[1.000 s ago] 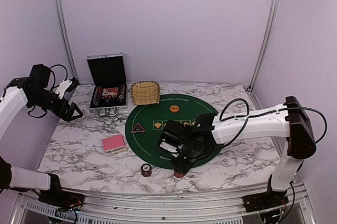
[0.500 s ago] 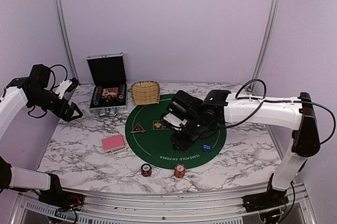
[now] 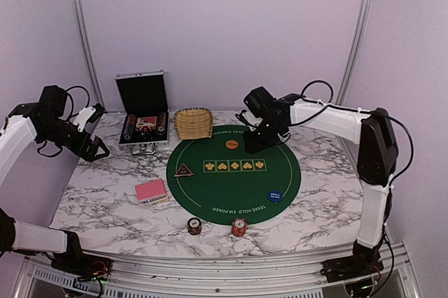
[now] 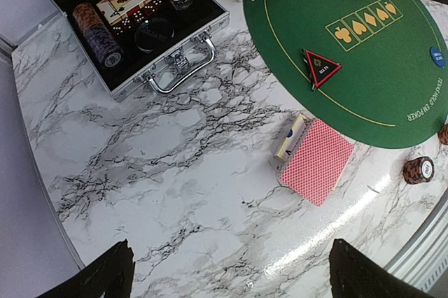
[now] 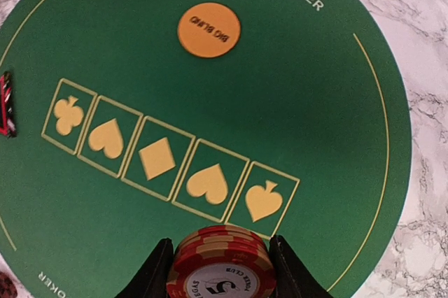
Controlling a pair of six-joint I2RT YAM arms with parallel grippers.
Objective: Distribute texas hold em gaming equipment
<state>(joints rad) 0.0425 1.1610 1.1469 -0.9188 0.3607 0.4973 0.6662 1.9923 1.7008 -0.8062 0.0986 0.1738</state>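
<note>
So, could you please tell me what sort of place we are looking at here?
Probably a lab robot cell, not a card room: plain lavender panels in aluminium framing enclose a marble-patterned table, with a Texas Hold'em poker mat laid out as a staged task.

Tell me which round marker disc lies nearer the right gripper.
The orange disc, on the mat's far side beside the right gripper; the blue disc lies toward the near edge.

The right gripper clamps a red-and-white chip stack — green mat beneath, orange disc farther ahead.
</note>
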